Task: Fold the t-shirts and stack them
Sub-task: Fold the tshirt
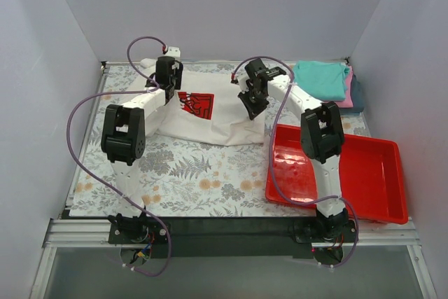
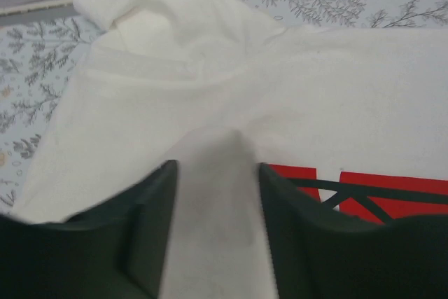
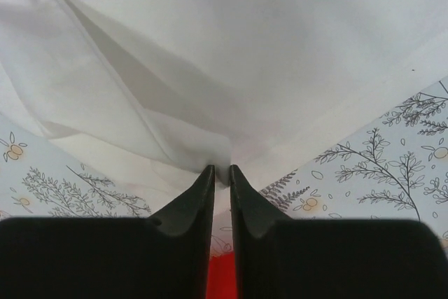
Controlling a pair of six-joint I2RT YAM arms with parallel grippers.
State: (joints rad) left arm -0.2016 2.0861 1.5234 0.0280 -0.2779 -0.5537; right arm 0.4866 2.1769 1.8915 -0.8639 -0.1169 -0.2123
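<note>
1. A white t-shirt [image 1: 210, 120] lay spread and rumpled on the far half of a table [image 1: 196, 173] covered in a flower-print cloth. Its red logo [image 1: 197, 103] faced up.
2. The left gripper [image 2: 217, 166] was above the shirt's far left part, beside the logo. Its jaws stood partly apart, and the gap was empty, with the white cloth lying loose below.
3. The right gripper [image 3: 222, 169] was at the shirt's right edge. Its jaws were almost closed and pinched a thin fold of the white cloth at their tips.
4. In the far right corner lay a stack of folded shirts: a teal t-shirt [image 1: 320, 76] on top, with a pink t-shirt [image 1: 347, 89] and a dark blue-grey t-shirt [image 1: 358, 96] showing under it.
5. A red tray [image 1: 381, 173] sat near the right arm, just beside the white shirt's right edge.
</note>
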